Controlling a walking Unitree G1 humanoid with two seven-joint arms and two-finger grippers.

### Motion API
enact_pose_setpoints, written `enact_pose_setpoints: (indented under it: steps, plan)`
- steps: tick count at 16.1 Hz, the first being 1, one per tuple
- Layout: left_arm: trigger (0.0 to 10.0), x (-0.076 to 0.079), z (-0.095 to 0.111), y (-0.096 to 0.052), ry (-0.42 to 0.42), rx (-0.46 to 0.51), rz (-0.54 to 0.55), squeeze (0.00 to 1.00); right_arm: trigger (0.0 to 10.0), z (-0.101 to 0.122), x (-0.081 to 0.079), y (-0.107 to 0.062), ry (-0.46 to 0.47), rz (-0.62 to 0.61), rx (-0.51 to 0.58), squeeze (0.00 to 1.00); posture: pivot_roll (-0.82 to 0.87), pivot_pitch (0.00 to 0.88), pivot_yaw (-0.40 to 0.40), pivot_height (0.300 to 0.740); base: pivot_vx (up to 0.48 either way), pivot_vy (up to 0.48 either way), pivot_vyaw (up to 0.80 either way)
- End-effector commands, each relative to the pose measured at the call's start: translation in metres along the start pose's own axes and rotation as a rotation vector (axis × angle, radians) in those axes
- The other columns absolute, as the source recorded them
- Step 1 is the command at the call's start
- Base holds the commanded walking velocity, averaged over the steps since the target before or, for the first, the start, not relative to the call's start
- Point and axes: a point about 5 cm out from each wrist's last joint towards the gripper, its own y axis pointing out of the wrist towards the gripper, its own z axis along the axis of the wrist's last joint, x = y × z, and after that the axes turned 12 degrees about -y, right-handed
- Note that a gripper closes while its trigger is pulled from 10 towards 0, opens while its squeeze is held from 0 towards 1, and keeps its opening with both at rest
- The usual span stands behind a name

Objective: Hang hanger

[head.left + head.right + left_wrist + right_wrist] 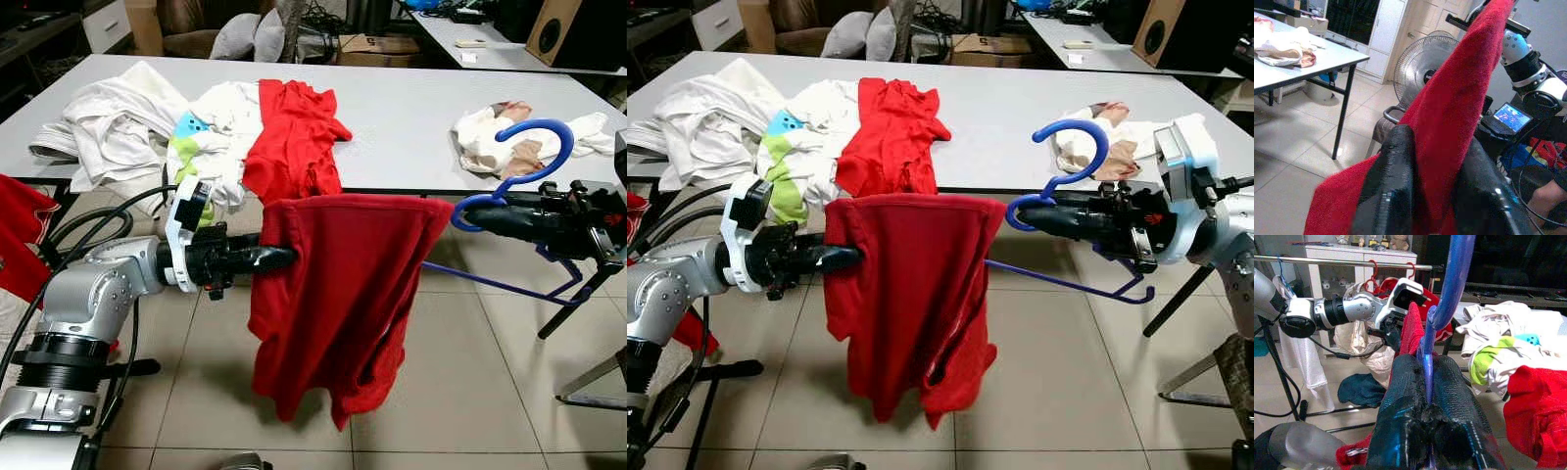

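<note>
Both end effectors are gripping: right end effector [1043, 217] clamping the blue hanger [1063, 162], left end effector [284, 257] pinching the red shirt [338, 294]; getting the shirt's other shoulder onto the hanger likely follows.

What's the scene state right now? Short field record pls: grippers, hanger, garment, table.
left gripper: shut on the red shirt, at its left shoulder edge
right gripper: shut on the blue hanger just below its hook
red shirt: only partly on the hanger, hanging between both grippers in front of the table
table: holds a white clothes pile, another red garment, a small light bundle
</note>
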Motion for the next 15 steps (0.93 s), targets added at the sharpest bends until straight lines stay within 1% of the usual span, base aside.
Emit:
enact_pose_setpoints:
  steps: [1,5,8,10,15]
  plan:
    - [0.0,0.001,0.004,-0.002,0.020,0.020,0.011,0.00,10.0,0.011,0.002,0.003,-0.043,0.013,0.027,0.00,-0.04,0.000,0.004,0.740,0.000,0.000,0.00]
    - [0.0,0.000,0.008,-0.006,0.012,0.055,0.024,0.00,10.0,0.011,0.002,0.002,-0.045,0.011,0.026,0.00,-0.05,0.000,0.006,0.740,0.000,0.000,0.00]
    - [0.0,-0.001,0.007,-0.017,0.008,0.085,0.068,0.00,10.0,0.012,0.003,-0.001,-0.048,0.002,0.027,0.00,-0.05,0.000,0.006,0.740,0.000,0.000,0.00]
    - [0.0,-0.001,0.009,-0.027,0.007,0.122,0.103,0.00,10.0,0.013,0.003,-0.001,-0.051,-0.003,0.030,0.00,-0.04,0.000,0.004,0.740,0.000,0.000,0.00]
    - [0.0,-0.001,0.014,-0.043,0.025,0.180,0.163,0.00,10.0,0.013,0.004,-0.001,-0.054,-0.004,0.035,0.00,-0.04,0.000,0.002,0.740,0.000,0.000,0.00]
